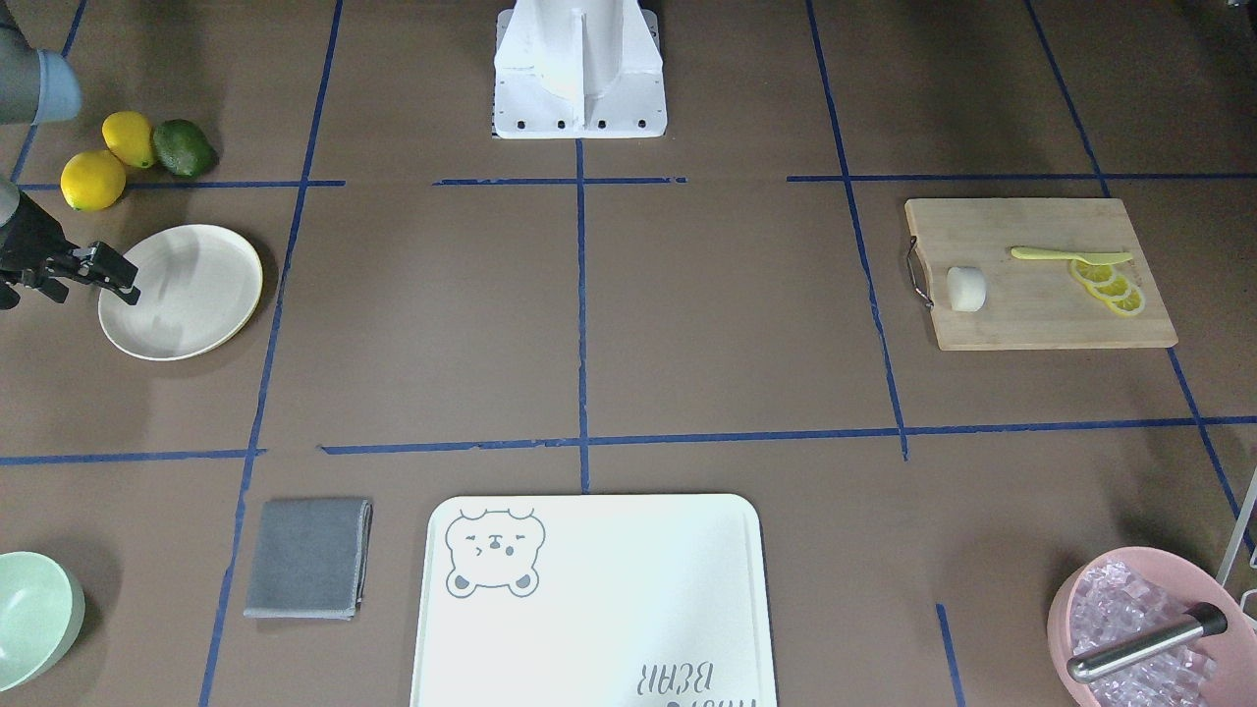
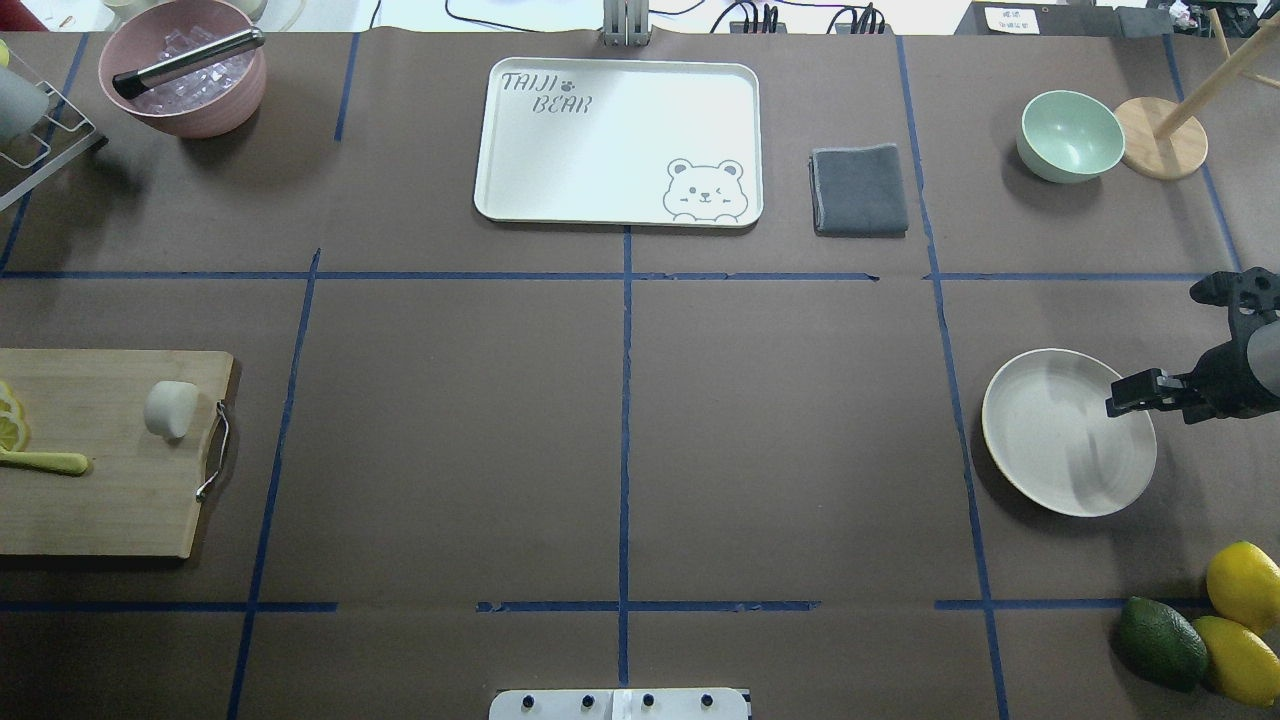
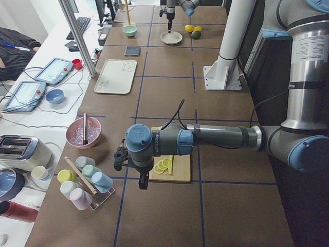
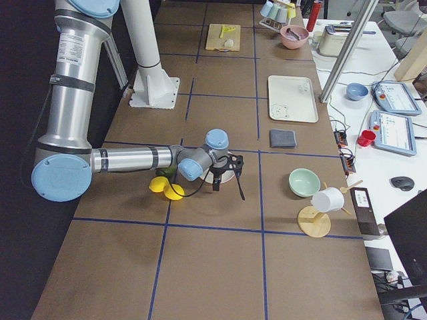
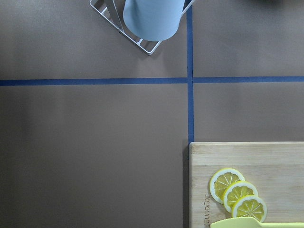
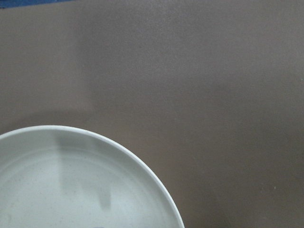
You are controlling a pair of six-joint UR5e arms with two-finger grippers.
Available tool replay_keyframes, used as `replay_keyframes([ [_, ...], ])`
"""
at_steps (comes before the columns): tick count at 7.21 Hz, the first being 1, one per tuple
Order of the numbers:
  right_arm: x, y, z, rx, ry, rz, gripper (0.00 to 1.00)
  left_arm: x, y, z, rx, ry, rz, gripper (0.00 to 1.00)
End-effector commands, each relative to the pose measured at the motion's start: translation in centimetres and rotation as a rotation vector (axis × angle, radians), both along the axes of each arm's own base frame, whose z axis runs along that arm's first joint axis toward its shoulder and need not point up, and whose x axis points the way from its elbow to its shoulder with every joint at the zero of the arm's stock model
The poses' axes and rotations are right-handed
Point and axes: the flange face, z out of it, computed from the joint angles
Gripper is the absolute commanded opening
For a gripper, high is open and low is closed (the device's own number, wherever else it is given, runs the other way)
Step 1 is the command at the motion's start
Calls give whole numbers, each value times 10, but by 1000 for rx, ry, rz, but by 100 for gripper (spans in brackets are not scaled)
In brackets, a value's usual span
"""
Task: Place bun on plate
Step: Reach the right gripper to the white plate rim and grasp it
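White, smooth, rounded bun (image 2: 171, 409) on wooden board (image 2: 100, 500) beside its metal handle, well apart from cream plate (image 2: 1040, 440), right gripper (image 2: 1115, 400) above plate rim, left gripper (image 3: 143, 181) near board, both grippers' fingers are apart

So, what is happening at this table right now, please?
Nothing is being held yet. The small white rounded bun lies on the wooden cutting board on the robot's left side, near yellow lemon slices. The round cream-white plate is empty, far away on the robot's right side. The right end effector hangs over the plate's edge and carries nothing. The left end effector hangs by the board's lemon-slice end, away from the bun. It is open.
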Motion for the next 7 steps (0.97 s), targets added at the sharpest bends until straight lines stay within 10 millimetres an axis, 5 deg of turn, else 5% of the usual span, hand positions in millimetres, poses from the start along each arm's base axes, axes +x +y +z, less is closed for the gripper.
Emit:
replay_keyframes([
  [1,-3,2,4,-9,4,-10,92,0,0,-1,2,1,0,100],
  [4,-6,5,13,-26,13,-19,69,0,0,-1,1,-1,0,100],
  [6,-7,5,13,-23,11,-26,13,0,0,-1,1,-1,0,100],
  [7,-6,5,10,-18,7,-24,0,0,-1,-1,3,-1,0,100],
])
